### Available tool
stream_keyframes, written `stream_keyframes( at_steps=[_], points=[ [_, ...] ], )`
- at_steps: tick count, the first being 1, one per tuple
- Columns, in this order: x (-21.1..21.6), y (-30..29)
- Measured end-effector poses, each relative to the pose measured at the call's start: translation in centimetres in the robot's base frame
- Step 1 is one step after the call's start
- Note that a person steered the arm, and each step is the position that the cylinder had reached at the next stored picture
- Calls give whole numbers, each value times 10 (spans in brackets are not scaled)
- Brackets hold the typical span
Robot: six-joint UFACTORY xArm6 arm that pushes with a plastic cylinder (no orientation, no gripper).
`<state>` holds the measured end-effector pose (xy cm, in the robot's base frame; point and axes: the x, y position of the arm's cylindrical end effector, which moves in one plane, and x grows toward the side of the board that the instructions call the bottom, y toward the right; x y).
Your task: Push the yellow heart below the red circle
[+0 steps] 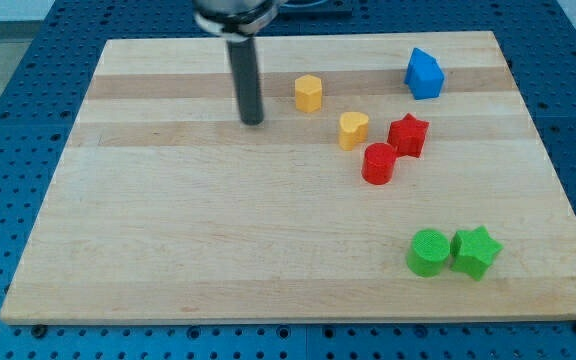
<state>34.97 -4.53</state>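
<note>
Your yellow heart (353, 130) sits on the board (168, 250) right of centre, in the upper half. It lies just up and to the view's left of the red circle (378, 163), near it but with a thin gap between them. The red star (408, 134) is just to the view's right of the heart and almost touching the circle's upper right.

Up and left of the heart you have the yellow hexagon (308, 92), a little apart. The blue block (424, 74) stands near the top right.

My tip (252, 121) rests on the board well to the view's left of the heart, touching no block. There are no jaws here, only a plain rod that holds nothing.

At the bottom right, the green circle (428, 251) and green star (475, 251) sit side by side, touching.
</note>
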Motion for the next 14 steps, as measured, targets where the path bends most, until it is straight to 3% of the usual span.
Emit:
stream_keyframes(
  at_steps=[2,3,5,6,7,8,9,11,13,14],
  points=[
    [-6,134],
    [5,150],
    [68,101],
    [69,96],
    [96,72],
    [95,68],
    [65,63],
    [44,9],
    [73,-45],
    [63,-86]
  ],
)
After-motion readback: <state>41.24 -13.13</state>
